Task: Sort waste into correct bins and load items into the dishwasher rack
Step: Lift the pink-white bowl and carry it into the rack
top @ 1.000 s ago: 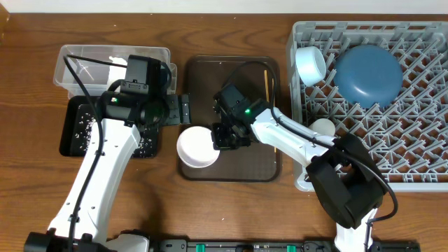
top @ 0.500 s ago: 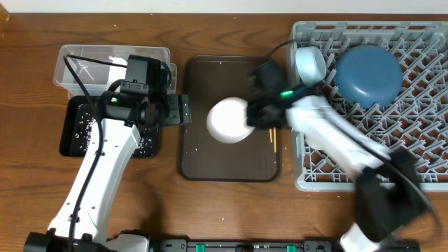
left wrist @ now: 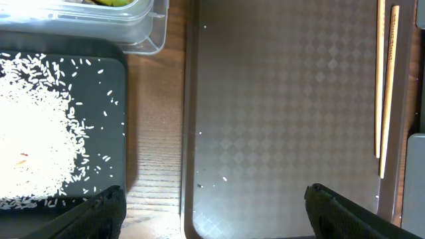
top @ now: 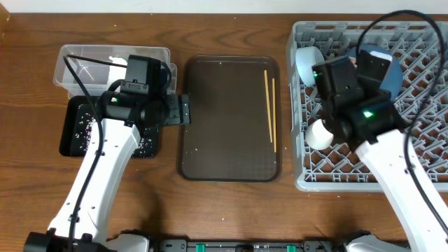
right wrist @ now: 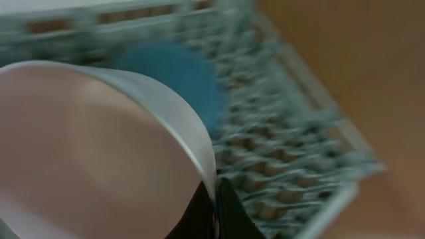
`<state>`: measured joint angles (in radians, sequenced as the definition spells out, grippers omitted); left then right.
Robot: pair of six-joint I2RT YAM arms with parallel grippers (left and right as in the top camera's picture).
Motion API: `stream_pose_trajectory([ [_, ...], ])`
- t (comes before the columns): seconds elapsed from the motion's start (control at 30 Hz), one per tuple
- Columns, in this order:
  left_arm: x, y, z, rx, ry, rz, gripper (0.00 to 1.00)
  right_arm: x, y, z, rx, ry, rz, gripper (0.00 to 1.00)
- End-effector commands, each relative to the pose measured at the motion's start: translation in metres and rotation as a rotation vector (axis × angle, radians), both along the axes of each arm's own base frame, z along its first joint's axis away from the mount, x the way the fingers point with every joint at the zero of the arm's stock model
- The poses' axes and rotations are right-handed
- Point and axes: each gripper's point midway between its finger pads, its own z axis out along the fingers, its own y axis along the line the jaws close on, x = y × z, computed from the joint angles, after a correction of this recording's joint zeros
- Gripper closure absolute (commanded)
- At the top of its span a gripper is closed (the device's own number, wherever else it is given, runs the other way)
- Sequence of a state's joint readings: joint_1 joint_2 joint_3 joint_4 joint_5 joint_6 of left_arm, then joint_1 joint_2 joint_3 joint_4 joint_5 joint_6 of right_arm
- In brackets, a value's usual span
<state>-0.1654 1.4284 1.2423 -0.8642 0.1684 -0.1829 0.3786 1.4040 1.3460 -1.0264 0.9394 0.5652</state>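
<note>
The brown wooden surface (top: 231,210) is smooth, with bare room along the near edge.

On the right sits the big grey rack (top: 427,150). It is square, made of plastic, with a floor like a net and little pegs standing up. The right arm hangs over its left part. The net floor on the right side has nothing on it.

In the middle lies the dark brown tray (top: 224,119). It is flat with round corners and a low rim. Most of it is bare.

The dark blue dish (right wrist: 176,76) is round and rests in the back of the rack. It looks fuzzy in the right wrist view.

At the left are the see-through tub (top: 112,49) and, just in front of it, the flat black tray (left wrist: 113,133).

The white bowl (right wrist: 86,153) is smooth and round. It is up over the rack, and the right claw (right wrist: 214,206) pinches its thin rim tight.

The light blue bowl (top: 308,63) lies on its side in the rack's back left corner.

The small white cup (top: 318,134) sits at the rack's left edge.

Two thin wooden chopsticks (top: 269,108) lie side by side near the brown tray's right rim.

Tiny white rice (left wrist: 33,146) is heaped in the black tray.

The left claw (left wrist: 214,199) is spread wide and holds nothing, above the brown tray's left edge.
</note>
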Motion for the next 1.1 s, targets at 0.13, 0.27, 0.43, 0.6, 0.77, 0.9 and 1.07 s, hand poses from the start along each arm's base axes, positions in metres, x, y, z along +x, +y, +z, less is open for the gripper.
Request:
stream_pose_trajectory([
  [0.13, 0.003, 0.003, 0.009, 0.01, -0.028, 0.004, 0.11, 0.018, -0.023, -0.001, -0.428, 0.145, -0.079, 0.99],
  [0.27, 0.003, 0.003, 0.009, 0.01, -0.028, 0.004, 0.11, 0.035, -0.012, -0.03, -0.535, 0.301, -0.007, 0.99],
  [0.43, 0.003, 0.003, 0.009, 0.01, -0.028, 0.004, 0.11, 0.046, 0.006, -0.055, -0.596, 0.356, 0.033, 0.99],
  [0.6, 0.003, 0.003, 0.009, 0.01, -0.028, 0.004, 0.11, 0.051, 0.016, -0.076, -0.643, 0.434, 0.079, 0.99],
  [0.77, 0.003, 0.003, 0.009, 0.01, -0.028, 0.004, 0.11, 0.053, 0.019, -0.087, -0.657, 0.462, 0.093, 0.99],
  [0.9, 0.003, 0.003, 0.009, 0.01, -0.028, 0.004, 0.11, 0.054, 0.028, -0.088, -0.66, 0.452, 0.112, 0.99],
  [1.07, 0.003, 0.003, 0.009, 0.01, -0.028, 0.004, 0.11, 0.053, 0.049, -0.094, -0.634, 0.442, 0.173, 0.99],
])
